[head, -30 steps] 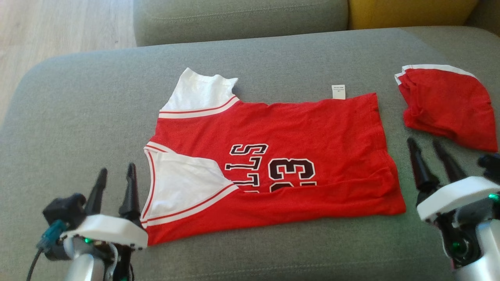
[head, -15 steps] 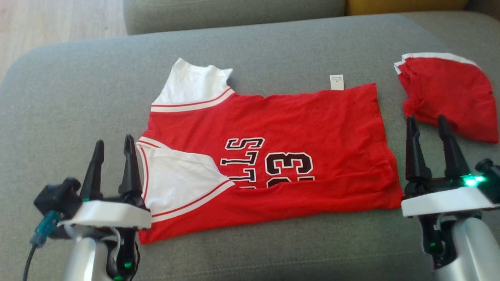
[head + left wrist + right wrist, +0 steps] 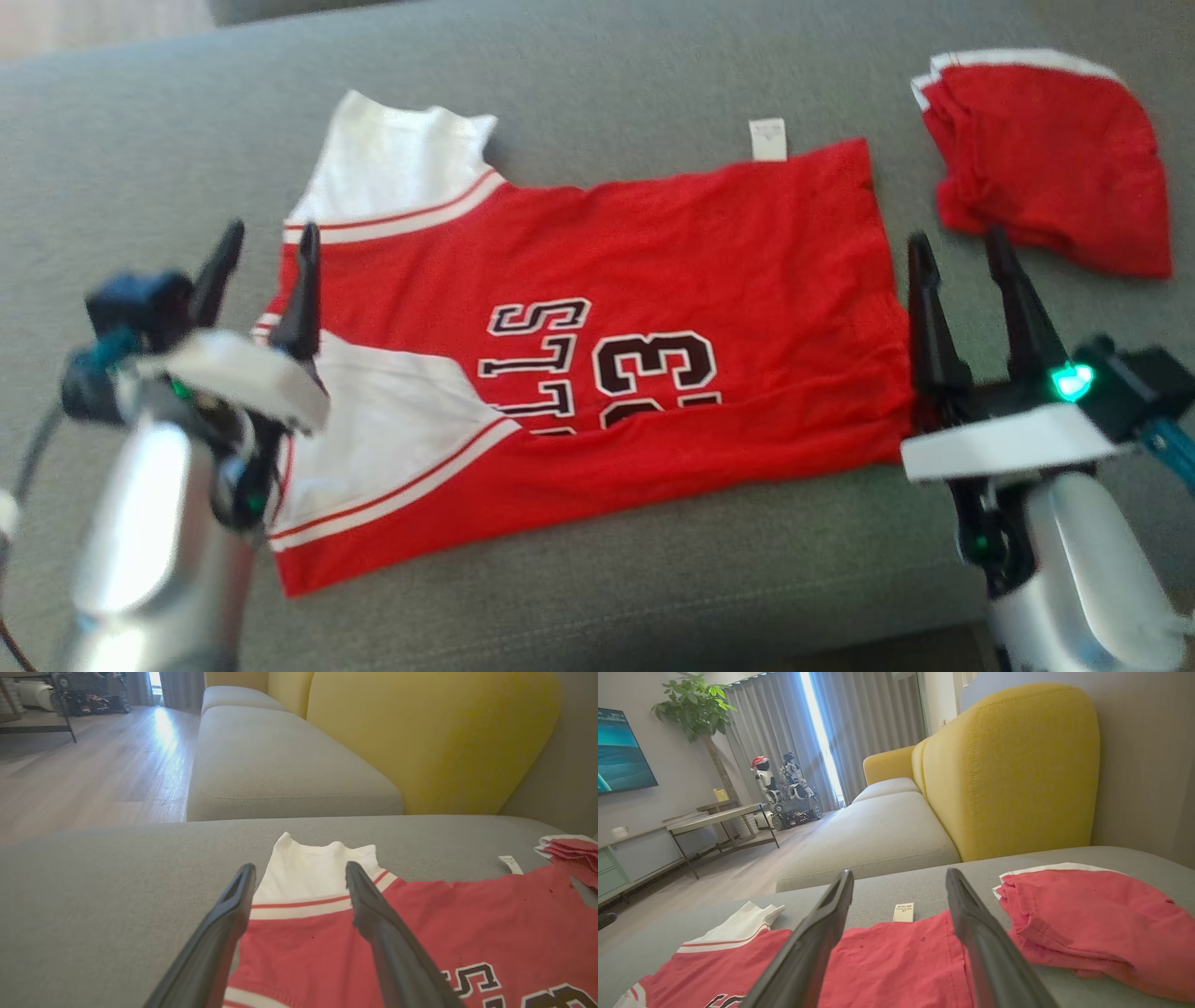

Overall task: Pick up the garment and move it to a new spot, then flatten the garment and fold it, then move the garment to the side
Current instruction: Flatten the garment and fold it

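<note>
A red and white basketball jersey (image 3: 607, 280) with black number 23 lies spread on the grey sofa seat (image 3: 597, 75), its near long edge folded over. My left gripper (image 3: 266, 241) hovers open over the jersey's collar end, fingers straddling the white shoulder (image 3: 308, 877). My right gripper (image 3: 962, 247) stands open just off the jersey's hem (image 3: 901, 952), with nothing between its fingers. The jersey's white label (image 3: 767, 138) sticks out at the far edge.
A folded red garment with white trim (image 3: 1050, 149) lies at the far right of the seat, also visible in the right wrist view (image 3: 1087, 914). A yellow sofa back (image 3: 1008, 765) and another grey seat (image 3: 280, 765) lie beyond; wooden floor to the left.
The head camera has tilted down, shifting the scene. Both grippers have moved forward, the left one reaching over the jersey's collar end, the right one alongside the hem.
</note>
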Motion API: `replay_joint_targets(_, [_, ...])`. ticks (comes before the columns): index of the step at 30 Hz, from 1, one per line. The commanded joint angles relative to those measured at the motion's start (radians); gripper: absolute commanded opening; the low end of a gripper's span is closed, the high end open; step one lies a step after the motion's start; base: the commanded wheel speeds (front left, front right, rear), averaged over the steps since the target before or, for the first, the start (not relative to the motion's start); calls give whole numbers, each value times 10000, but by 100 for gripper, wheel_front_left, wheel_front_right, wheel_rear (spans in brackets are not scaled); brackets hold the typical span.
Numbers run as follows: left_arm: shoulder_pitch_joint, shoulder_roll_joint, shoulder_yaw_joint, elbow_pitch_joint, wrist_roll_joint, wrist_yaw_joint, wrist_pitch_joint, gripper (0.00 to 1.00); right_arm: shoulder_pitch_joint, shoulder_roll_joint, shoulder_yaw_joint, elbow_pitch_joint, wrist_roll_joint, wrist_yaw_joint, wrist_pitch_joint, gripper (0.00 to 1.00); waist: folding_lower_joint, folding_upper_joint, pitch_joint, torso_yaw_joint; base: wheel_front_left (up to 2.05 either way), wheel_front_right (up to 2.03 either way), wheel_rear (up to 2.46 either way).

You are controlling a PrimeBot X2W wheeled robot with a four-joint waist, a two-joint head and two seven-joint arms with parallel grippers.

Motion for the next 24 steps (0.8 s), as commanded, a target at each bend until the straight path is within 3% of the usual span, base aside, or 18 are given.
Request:
replay_joint_targets(1, [-696,440,227,-158,75,-95,176,100,-446,81,287,-267,-84,-7,18,100,0,0,429,-374,0,0,0])
replay_joint_targets(10, [-3493,2144,-664,1329,-103,-360,2129,100,-1643,436,989,-114,-247,-7,125,100,0,0,1707,-1324,0,0,0])
replay_joint_targets(15, [-5102,3452,-1834,2169,-942,-372,3442,100,-2308,522,1464,26,-147,-7,55,100,0,0,2339,-1983,0,0,0])
replay_joint_targets(24, [-6352,4698,-3124,3024,-1941,-374,4495,100,-2738,533,1805,189,383,-7,-174,100,0,0,2751,-2508,0,0,0])
